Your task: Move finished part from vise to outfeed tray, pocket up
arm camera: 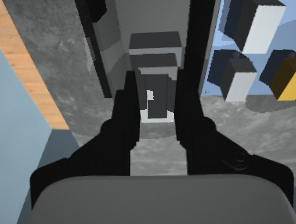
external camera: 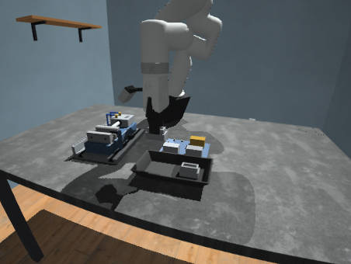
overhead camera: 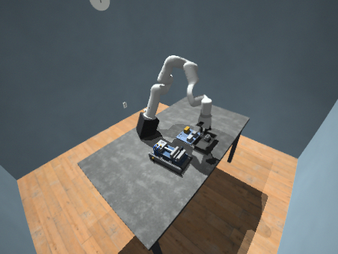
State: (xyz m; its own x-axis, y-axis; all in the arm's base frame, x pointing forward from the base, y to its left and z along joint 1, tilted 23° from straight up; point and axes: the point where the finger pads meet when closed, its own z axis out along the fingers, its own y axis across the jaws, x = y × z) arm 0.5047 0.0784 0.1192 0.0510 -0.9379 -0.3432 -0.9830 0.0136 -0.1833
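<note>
- The jaws are standing partway closed on a small grey block, the finished part [arm camera: 156, 97]; in the wrist view we are seeing it pinched between the two black fingers.
- We are seeing the gripper [external camera: 157, 131] pointing straight down, hanging over the outfeed tray, with the part [external camera: 161, 130] at its tip.
- The arm [overhead camera: 188, 80] is rising from its dark base [overhead camera: 146, 125], arching high and dropping its last white link [overhead camera: 205, 106] vertically toward the table.
- The outfeed tray [external camera: 141, 166], a shallow black bin, is sitting just below the gripper in the exterior view; a pale open-topped block [external camera: 189, 170] is already lying on its floor near the right end.
- White blocks and one yellow block [external camera: 197, 140] are standing on the blue plate behind the tray.
- We are seeing the vise with its jaws parted, well to the side of the gripper.
</note>
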